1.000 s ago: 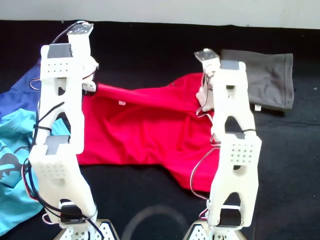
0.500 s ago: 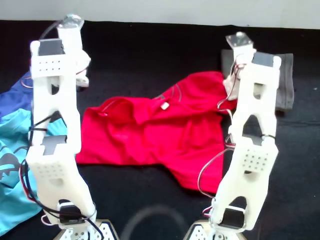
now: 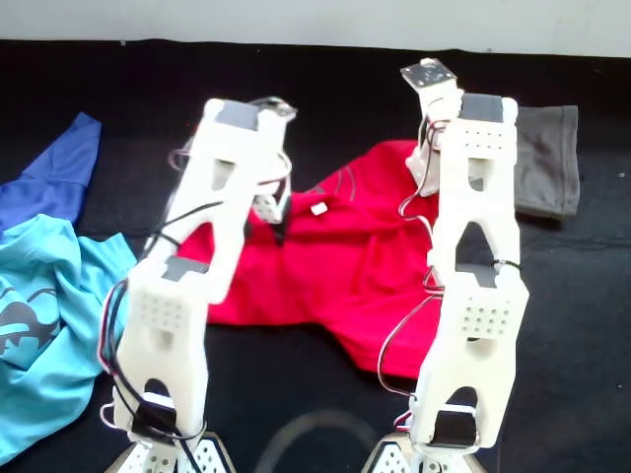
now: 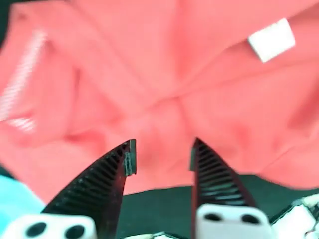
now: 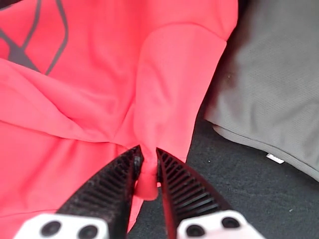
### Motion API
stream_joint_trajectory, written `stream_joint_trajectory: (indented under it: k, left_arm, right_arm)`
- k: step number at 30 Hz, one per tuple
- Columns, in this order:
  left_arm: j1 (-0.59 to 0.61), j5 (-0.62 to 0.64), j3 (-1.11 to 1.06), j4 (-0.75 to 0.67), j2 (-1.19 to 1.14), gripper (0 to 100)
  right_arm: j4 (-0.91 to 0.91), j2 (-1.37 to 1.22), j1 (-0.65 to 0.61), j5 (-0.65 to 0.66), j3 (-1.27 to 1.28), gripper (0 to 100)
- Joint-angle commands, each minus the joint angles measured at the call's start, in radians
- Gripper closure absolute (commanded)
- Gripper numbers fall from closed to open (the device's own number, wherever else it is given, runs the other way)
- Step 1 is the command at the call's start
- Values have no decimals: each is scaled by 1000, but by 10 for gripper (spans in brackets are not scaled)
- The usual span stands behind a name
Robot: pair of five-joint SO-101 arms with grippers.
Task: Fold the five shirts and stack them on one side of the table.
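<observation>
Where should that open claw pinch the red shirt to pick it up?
Probably the raised crease in the red shirt below the left gripper, coming straight down from above: the rest is rumpled too, but that ridge fits between the open jaws. The right gripper holds a fold at the edge by the grey shirt.

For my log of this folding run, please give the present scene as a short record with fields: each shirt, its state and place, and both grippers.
red shirt: crumpled, mid-table, between the two arms
grey shirt: looks folded, far right, beside the red shirt
light blue shirt: unfolded, left edge
dark blue shirt: unfolded, behind the light blue shirt, touching it
left gripper: open, over the red shirt, holding nothing
right gripper: shut on a fold of the red shirt, near the grey shirt
</observation>
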State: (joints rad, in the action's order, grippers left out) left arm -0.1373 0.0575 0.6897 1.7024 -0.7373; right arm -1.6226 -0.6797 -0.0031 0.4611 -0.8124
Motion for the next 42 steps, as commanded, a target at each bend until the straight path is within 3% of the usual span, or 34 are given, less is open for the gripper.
stream_joint_trajectory:
  k: [1, 12, 22, 31, 37, 42]
  left_arm:
    - [-8, 61, 90, -41, -56, 793]
    - [38, 129, 499, 28, -171, 794]
    - [82, 127, 510, 6, -303, 794]
    - [76, 129, 512, -98, -355, 795]
    - [73, 129, 512, -94, -354, 903]
    - [71, 129, 573, -80, -355, 905]
  right_arm:
    - [-15, 68, -4, 5, -42, 993]
    - [-16, 68, -4, 8, -42, 993]
    - [-10, 68, -5, 9, -42, 993]
    - [-18, 68, -5, 9, -42, 993]
    - [-18, 67, -5, 6, -42, 993]
    - [-18, 67, -5, 8, -42, 993]
